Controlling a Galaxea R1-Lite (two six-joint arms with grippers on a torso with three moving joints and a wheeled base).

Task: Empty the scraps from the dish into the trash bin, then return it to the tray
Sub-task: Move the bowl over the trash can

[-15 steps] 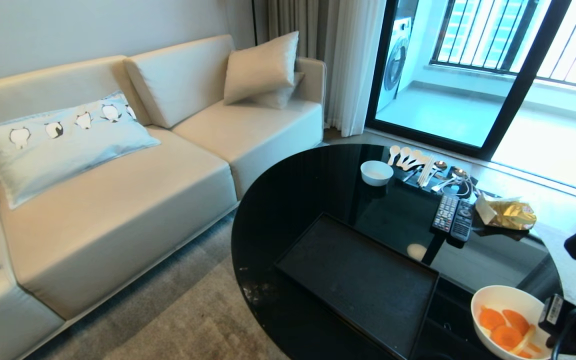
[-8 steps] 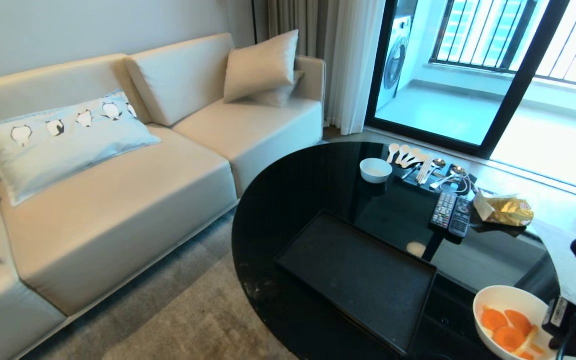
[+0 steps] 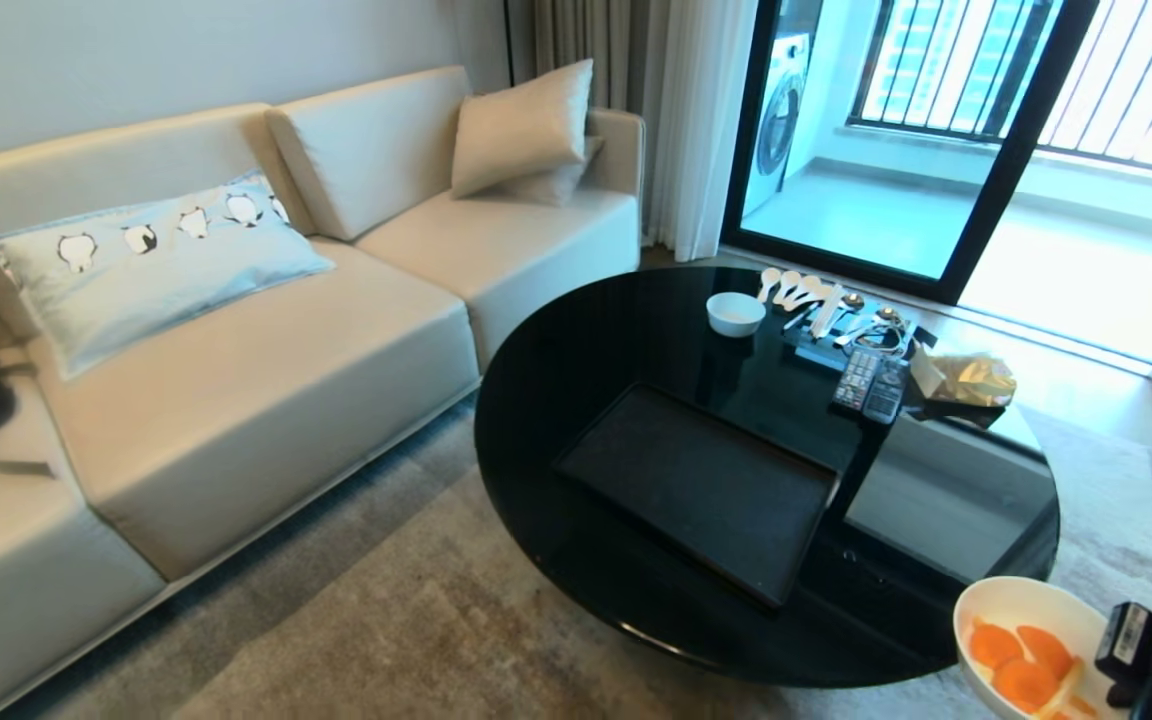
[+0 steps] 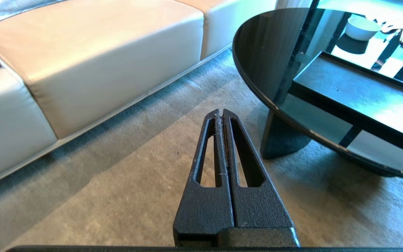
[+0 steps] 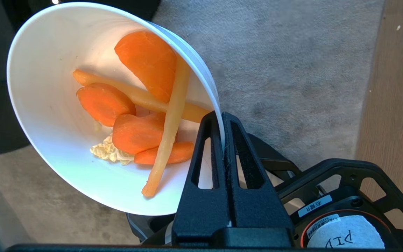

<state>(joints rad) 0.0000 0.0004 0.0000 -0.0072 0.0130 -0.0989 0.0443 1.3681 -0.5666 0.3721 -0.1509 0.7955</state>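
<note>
One whole-scene shift is showing against the earlier head view: the sofa [image 3: 266,330], the black round table [image 3: 596,350] and everything on it are sitting farther off, the things on the table also more to the left, so the camera has moved rather than the things. The dish [image 3: 1011,610] is now hanging beyond the table's near edge, over the grey carpet [image 3: 416,640], where before it was over the tabletop. The tray [image 3: 706,490] is lying bare on the table, and the smaller white bowl [image 3: 735,313] is standing at the far side near the spoons [image 3: 796,290] and remotes [image 3: 869,385].

At the lower right corner of the head view the right gripper [image 5: 223,126] is pinching the dish's rim, its jaws closed tight on the thin wall. The dish is tilting, with the scraps [image 5: 142,105] lying against its inner side. The left gripper [image 4: 221,117] is pointing at the carpet beside the table, fingers pressed together and holding nothing.
</note>
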